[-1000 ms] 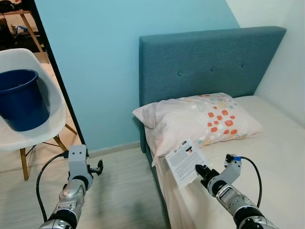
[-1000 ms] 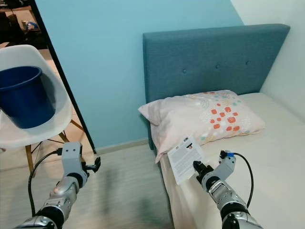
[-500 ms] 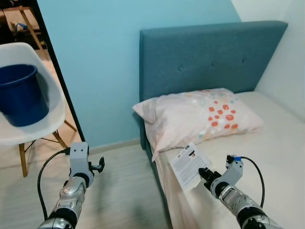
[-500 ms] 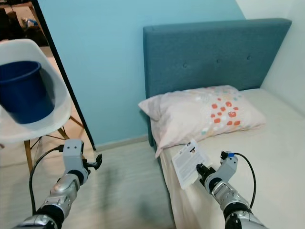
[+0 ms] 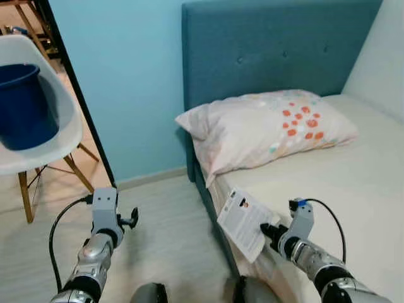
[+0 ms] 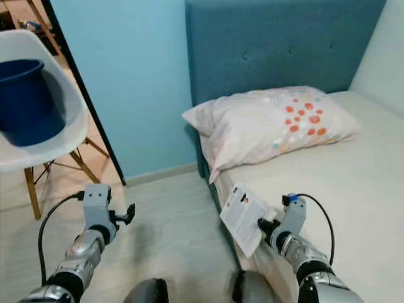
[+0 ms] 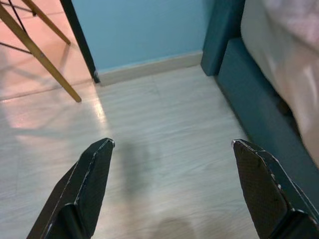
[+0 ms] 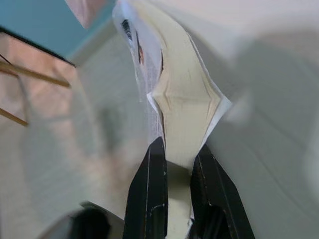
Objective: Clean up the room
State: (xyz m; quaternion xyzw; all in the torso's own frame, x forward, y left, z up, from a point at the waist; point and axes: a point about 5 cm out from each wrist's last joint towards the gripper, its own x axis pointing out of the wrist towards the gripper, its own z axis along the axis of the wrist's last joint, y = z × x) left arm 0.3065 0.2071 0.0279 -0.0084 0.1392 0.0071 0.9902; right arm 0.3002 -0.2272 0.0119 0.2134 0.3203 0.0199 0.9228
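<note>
A blue bucket (image 5: 24, 104) is seen at the upper left of the frame, seated on a white chair (image 5: 63, 142) with wooden legs; its contents cannot be made out. At lower centre a thick paperback book is held by the right pincer (image 5: 268, 231), whose two black fingers (image 8: 147, 199) are closed narrowly on the book's lower right corner. The book is held over the left edge of the bed (image 5: 328, 189), just below the pillow (image 5: 265, 129) and apart from it. Its long axis is tilted from upper left to lower right, with a dark heading block at the upper left end and lines of small text below; none of the writing can be read. In the right wrist view the book's thick block of pages is seen edge-on, gripped between the fingers.

The pillow, pale pink with orange and teal spots, is laid against a teal headboard (image 5: 271, 50) at the upper right. A light blue wall (image 5: 126, 82) is seen behind, and a pale wood floor (image 5: 164, 252) fills the lower left.

The left pincer (image 5: 126, 220) is held over the floor at the lower left, well apart from the bed; in the left wrist view its fingers (image 7: 89, 184) are spread wide, with nothing between them.
</note>
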